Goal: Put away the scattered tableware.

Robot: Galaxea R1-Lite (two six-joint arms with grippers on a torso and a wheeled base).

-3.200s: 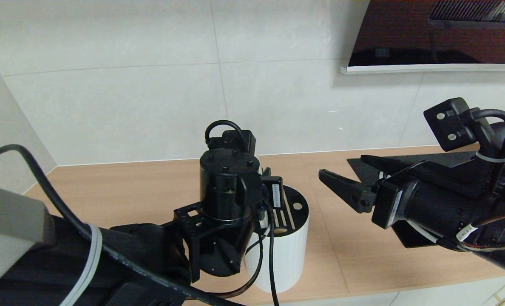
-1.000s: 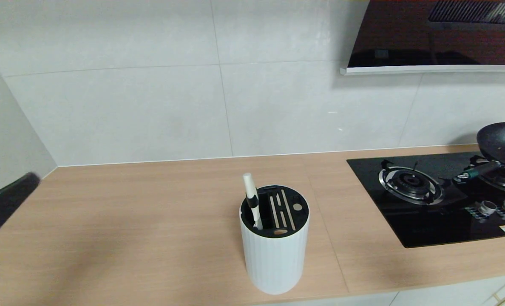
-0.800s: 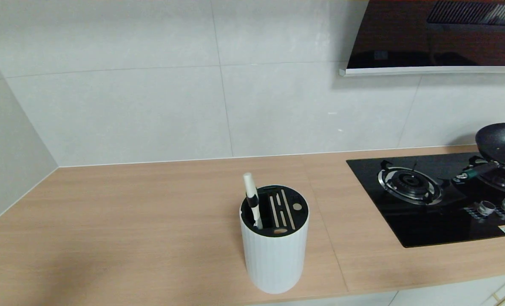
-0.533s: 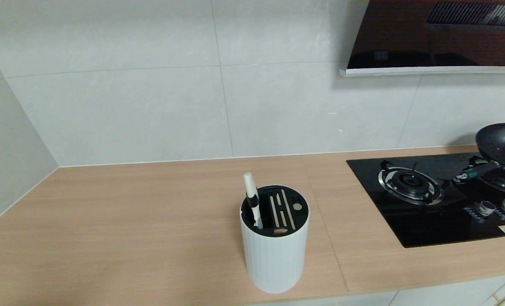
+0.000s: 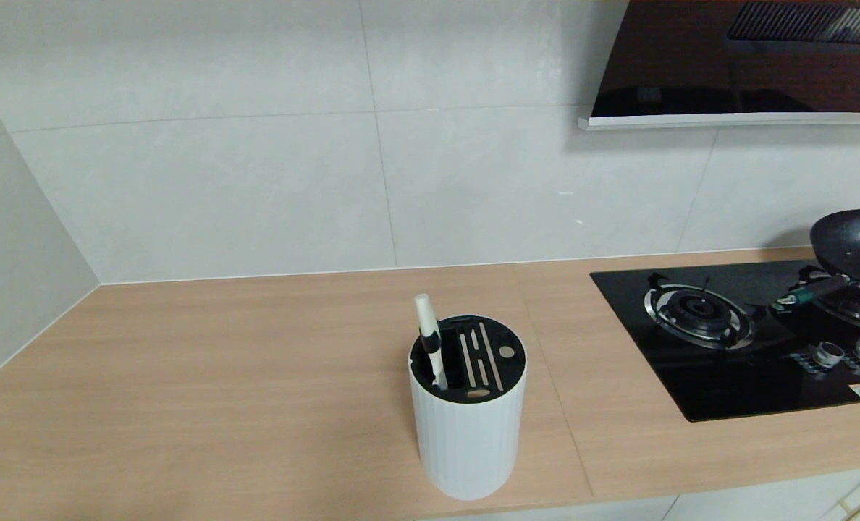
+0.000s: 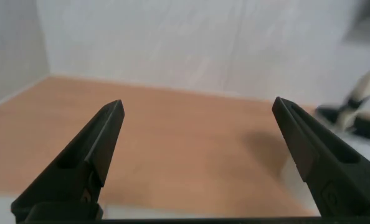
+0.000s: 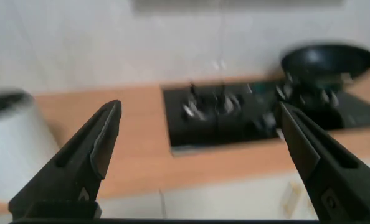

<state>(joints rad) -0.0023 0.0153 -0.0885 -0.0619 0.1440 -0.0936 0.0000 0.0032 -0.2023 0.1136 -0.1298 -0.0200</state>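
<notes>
Pale wooden countertop (image 5: 256, 362): white ribbed cylindrical holder (image 5: 466, 434) at front edge; your left gripper (image 6: 197, 104) and right gripper (image 7: 200, 106), wide open and empty, could topple it.

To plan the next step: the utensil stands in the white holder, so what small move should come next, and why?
Probably turn the head to look for more tableware: the utensil stands in the holder, and the jaws of both arms are open, empty.
</notes>
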